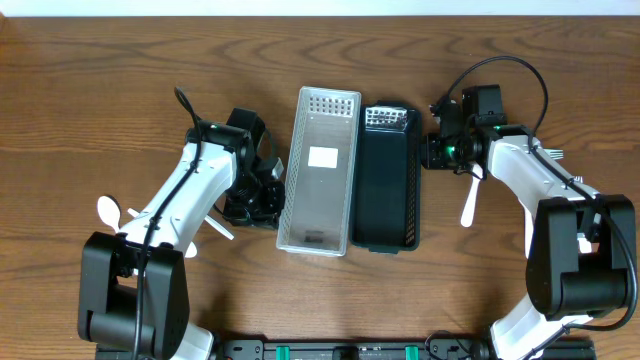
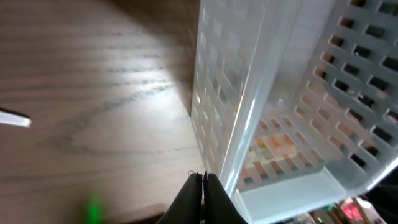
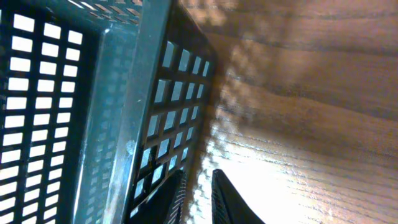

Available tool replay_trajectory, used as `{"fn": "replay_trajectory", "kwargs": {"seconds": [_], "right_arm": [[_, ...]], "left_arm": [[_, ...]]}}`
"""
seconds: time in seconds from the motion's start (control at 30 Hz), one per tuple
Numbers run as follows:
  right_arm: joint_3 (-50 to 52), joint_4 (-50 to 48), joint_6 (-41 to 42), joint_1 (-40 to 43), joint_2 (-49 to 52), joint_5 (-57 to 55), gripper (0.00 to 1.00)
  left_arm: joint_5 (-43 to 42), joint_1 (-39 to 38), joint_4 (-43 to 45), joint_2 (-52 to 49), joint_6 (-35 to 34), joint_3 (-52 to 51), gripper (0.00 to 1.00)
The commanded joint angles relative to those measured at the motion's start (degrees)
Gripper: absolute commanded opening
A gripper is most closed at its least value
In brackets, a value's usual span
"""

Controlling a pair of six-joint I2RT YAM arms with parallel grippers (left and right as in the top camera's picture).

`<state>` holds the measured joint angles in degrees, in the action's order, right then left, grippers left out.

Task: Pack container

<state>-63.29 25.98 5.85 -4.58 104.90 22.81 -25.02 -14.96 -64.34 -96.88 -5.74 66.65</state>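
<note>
Centrally on wooden table (image 1: 120, 90), clear basket (image 1: 320, 170) beside black basket (image 1: 388, 180), left jaws clenched, right jaws slightly parted.

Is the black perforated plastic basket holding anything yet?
Empty: the black perforated plastic basket shows only its bare dark floor from overhead.

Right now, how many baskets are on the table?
2, side by side at the table's middle: the clear basket on the left, the black basket touching its right side. None looks hidden.

Overhead sharp and evenly lit; left wrist view blurred, right fairly sharp, with lattice shadows.
</note>
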Motion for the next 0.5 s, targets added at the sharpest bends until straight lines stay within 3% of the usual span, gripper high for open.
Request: {"fn": "replay_trajectory", "kwargs": {"seconds": [0.0, 0.47], "right_arm": [[-1.16, -0.35, -0.35, -0.74, 0.22, 1.44, 0.18], [-1.16, -0.92, -0.37, -0.74, 0.22, 1.46, 0.18]], "left_arm": [[-2.05, -0.94, -0.63, -0.09, 0.74, -0.44, 0.06], [-1.97, -3.13, -0.9, -0.09, 0.76, -0.44, 0.06]]}}
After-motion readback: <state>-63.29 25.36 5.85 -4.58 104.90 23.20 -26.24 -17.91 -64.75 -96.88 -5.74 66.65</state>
